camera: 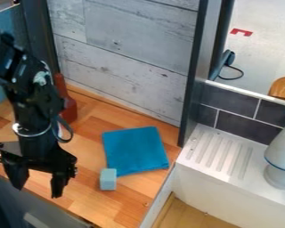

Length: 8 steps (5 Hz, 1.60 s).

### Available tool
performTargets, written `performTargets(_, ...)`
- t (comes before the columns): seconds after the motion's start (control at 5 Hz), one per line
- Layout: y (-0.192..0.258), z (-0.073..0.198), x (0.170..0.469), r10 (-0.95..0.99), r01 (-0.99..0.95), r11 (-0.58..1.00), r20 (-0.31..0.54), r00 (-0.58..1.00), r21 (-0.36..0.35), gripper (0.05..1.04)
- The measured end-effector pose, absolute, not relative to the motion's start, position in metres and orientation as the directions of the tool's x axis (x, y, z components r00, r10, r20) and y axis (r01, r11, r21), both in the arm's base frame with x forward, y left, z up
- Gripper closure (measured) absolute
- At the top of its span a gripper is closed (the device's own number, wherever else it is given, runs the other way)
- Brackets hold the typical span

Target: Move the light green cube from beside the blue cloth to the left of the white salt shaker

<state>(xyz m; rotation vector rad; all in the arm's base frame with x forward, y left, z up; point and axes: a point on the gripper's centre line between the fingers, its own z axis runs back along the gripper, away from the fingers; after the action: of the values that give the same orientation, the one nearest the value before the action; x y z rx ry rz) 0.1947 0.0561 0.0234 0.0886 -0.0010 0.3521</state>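
Observation:
The black gripper [38, 185] hangs at the left, above the front edge of the wooden counter, its two fingers apart with nothing between them. To its right, a small light-blue block [108, 179] stands on the counter, apart from the gripper. Just behind that block lies a folded blue cloth [135, 150], whose lower left corner meets or is partly covered by the block. A red bottle-like object [67, 104] stands behind the arm near the back wall, partly hidden by it.
The wooden counter [91, 200] ends at the right beside a white sink unit [213, 151] with a ridged drainboard. A dark upright post [198, 75] rises at the counter's back right corner. A grey-white object [282, 153] stands on the sink unit's right side.

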Motion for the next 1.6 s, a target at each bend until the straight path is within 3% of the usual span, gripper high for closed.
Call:
performTargets(0.8, 0.019, 0.017, 0.237, 0.340, -0.338, 0.939, -0.026, 0.940, 0.059, 0.082)
performTargets(1.4, 0.003, -0.019, 0.258, 0.385, -0.377, 0.921, -0.085, 0.919, 0.099, 0.082)
performTargets(1.6, 0.001, -0.029, 0.268, 0.397, -0.387, 0.916, -0.089, 0.914, 0.108, 0.139)
